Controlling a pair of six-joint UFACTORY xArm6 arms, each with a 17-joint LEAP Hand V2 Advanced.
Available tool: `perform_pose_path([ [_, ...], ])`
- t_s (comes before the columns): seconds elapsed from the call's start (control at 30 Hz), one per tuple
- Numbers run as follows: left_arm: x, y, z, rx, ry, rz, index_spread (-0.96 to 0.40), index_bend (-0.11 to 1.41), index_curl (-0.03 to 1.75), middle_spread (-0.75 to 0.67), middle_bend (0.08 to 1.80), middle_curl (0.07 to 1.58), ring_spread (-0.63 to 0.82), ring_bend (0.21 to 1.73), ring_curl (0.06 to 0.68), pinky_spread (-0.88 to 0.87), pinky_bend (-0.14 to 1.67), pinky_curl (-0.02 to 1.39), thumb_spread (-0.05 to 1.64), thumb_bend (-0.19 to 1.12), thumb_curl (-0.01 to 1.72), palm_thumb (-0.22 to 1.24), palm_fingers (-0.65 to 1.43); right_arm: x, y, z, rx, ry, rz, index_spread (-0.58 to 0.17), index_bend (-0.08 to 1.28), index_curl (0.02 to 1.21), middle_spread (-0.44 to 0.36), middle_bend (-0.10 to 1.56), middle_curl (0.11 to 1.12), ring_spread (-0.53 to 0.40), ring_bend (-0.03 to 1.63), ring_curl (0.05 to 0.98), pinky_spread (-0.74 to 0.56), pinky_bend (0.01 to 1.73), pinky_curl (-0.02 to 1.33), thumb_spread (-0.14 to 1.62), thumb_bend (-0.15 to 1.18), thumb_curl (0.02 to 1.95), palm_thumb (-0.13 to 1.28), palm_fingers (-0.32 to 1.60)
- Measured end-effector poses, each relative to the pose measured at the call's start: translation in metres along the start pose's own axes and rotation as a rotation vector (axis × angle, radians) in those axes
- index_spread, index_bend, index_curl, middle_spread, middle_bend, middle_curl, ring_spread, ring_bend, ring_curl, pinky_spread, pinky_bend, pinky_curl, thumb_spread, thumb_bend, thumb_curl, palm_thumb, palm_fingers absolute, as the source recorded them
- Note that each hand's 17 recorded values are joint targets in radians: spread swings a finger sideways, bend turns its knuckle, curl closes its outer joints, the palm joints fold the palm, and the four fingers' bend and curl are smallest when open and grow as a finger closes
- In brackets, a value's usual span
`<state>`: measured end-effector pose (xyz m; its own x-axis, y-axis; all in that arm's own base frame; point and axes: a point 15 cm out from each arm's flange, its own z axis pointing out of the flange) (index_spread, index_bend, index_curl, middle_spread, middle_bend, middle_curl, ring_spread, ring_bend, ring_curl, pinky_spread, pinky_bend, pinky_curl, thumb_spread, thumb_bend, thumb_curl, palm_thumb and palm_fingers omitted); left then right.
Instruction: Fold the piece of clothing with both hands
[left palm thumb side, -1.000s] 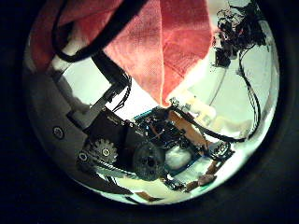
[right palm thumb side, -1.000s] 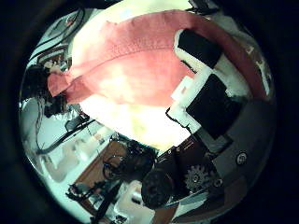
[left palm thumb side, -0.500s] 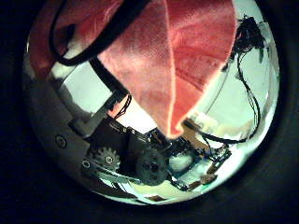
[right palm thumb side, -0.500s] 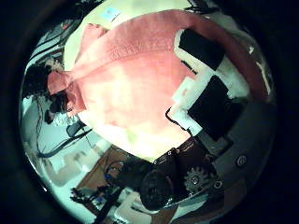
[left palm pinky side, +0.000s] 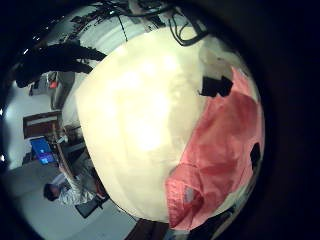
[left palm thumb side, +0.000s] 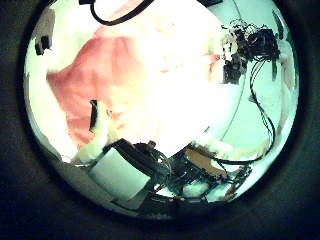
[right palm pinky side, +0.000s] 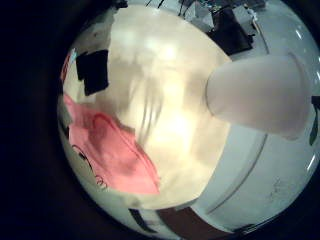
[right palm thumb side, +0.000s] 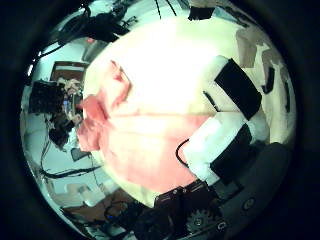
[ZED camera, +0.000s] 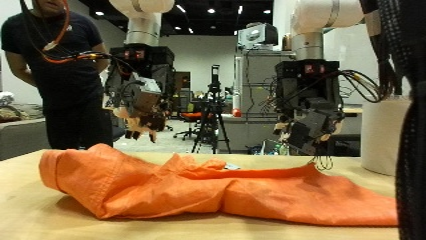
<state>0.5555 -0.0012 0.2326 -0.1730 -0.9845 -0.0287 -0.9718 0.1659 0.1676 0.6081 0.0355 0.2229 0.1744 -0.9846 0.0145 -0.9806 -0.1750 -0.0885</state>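
Observation:
An orange piece of clothing (ZED camera: 200, 185) lies crumpled and partly folded on the pale wooden table (ZED camera: 27, 205). My left hand (ZED camera: 140, 100) hangs above its bunched end and my right hand (ZED camera: 309, 115) above its flatter end. Both hands have relaxed fingers and hold nothing. The clothing lies flat on the table in the left little finger side palm view (left palm pinky side: 215, 150), the left thumb side palm view (left palm thumb side: 100, 75), the right little finger side palm view (right palm pinky side: 110, 150) and the right thumb side palm view (right palm thumb side: 140, 140). Right fingers (right palm thumb side: 235, 90) reach out over it.
A white cylindrical container (ZED camera: 380, 135) stands at the table's end beside my right hand, and it shows in the right little finger side palm view (right palm pinky side: 260, 90). Bare table (left palm pinky side: 130, 110) stretches beyond the clothing. Stands and equipment are behind the table.
The clothing was close to both palms, draped at the fingers. Now it lies on the table, farther from both palms. Both hands have let go and lifted.

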Motion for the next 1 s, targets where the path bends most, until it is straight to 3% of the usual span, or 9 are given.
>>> perform_pose_path([
  [0.1, -0.005, -0.001, -0.019, 0.050, -0.002, -0.030, 0.16, 0.08, 0.64, 0.36, 0.13, 0.59, 0.41, 0.68, 0.302, 0.36, 0.62, 0.43, 1.19, -0.03, 0.46, 0.55, -0.24, 0.005, -0.002, -0.027, 0.086, 0.006, 0.004, -0.342, 0.28, 0.72, -0.148, 0.83, 0.70, -0.271, 1.18, 0.643, -0.46, 0.91, 0.82, 1.58, -0.01, 0.32, 0.82, 0.39],
  [0.27, -0.012, 0.013, -0.058, 0.114, -0.010, -0.038, 0.20, 0.10, 0.51, 0.45, 0.13, 0.48, 0.50, 0.61, 0.268, 0.49, 0.56, 0.38, 1.21, -0.02, 0.41, 0.51, -0.20, 0.015, 0.021, -0.085, 0.150, 0.021, 0.012, -0.349, 0.35, 0.72, -0.142, 0.82, 0.69, -0.252, 1.10, 0.604, -0.37, 0.74, 0.78, 1.57, -0.01, 0.29, 0.79, 0.33],
  [0.43, 0.000, 0.043, -0.086, 0.126, -0.006, -0.011, 0.21, 0.11, 0.41, 0.47, 0.14, 0.39, 0.54, 0.56, 0.249, 0.54, 0.51, 0.35, 1.21, -0.02, 0.38, 0.49, -0.16, 0.026, 0.077, -0.116, 0.047, 0.026, -0.010, -0.363, 0.42, 0.69, -0.099, 0.70, 0.63, -0.172, 0.89, 0.532, -0.12, 0.57, 0.72, 1.52, -0.02, 0.25, 0.71, 0.10],
  [0.57, 0.019, 0.073, -0.086, 0.096, 0.008, 0.025, 0.21, 0.12, 0.35, 0.47, 0.15, 0.34, 0.56, 0.53, 0.240, 0.56, 0.48, 0.33, 1.21, -0.02, 0.36, 0.48, -0.14, 0.036, 0.123, -0.136, -0.046, 0.018, -0.069, -0.362, 0.40, 0.62, -0.068, 0.60, 0.56, -0.084, 0.73, 0.457, 0.06, 0.49, 0.65, 1.48, -0.01, 0.24, 0.67, 0.02],
  [0.77, 0.059, 0.123, -0.061, 0.032, 0.033, 0.088, 0.21, 0.13, 0.29, 0.47, 0.16, 0.29, 0.57, 0.50, 0.233, 0.57, 0.45, 0.31, 1.20, -0.02, 0.34, 0.47, -0.11, 0.062, 0.190, -0.109, -0.217, 0.004, -0.139, -0.358, 0.27, 0.51, -0.048, 0.43, 0.46, 0.050, 0.54, 0.360, 0.26, 0.43, 0.55, 1.35, -0.03, 0.23, 0.56, -0.03],
  [0.9, 0.078, 0.147, -0.052, 0.014, 0.052, 0.114, 0.21, 0.13, 0.27, 0.47, 0.16, 0.27, 0.58, 0.49, 0.231, 0.57, 0.44, 0.31, 1.20, -0.02, 0.33, 0.47, -0.10, 0.071, 0.220, -0.077, -0.301, -0.010, -0.160, -0.365, 0.22, 0.46, -0.051, 0.35, 0.42, 0.097, 0.46, 0.324, 0.30, 0.40, 0.50, 1.26, -0.03, 0.23, 0.51, -0.01],
  [1.0, 0.091, 0.165, -0.043, -0.006, 0.068, 0.123, 0.21, 0.13, 0.25, 0.46, 0.17, 0.26, 0.58, 0.47, 0.229, 0.56, 0.43, 0.31, 1.20, -0.02, 0.33, 0.47, -0.09, 0.077, 0.224, -0.053, -0.306, 0.014, -0.180, -0.367, 0.19, 0.43, -0.052, 0.30, 0.39, 0.122, 0.41, 0.298, 0.31, 0.36, 0.46, 1.18, -0.03, 0.24, 0.48, 0.01],
])
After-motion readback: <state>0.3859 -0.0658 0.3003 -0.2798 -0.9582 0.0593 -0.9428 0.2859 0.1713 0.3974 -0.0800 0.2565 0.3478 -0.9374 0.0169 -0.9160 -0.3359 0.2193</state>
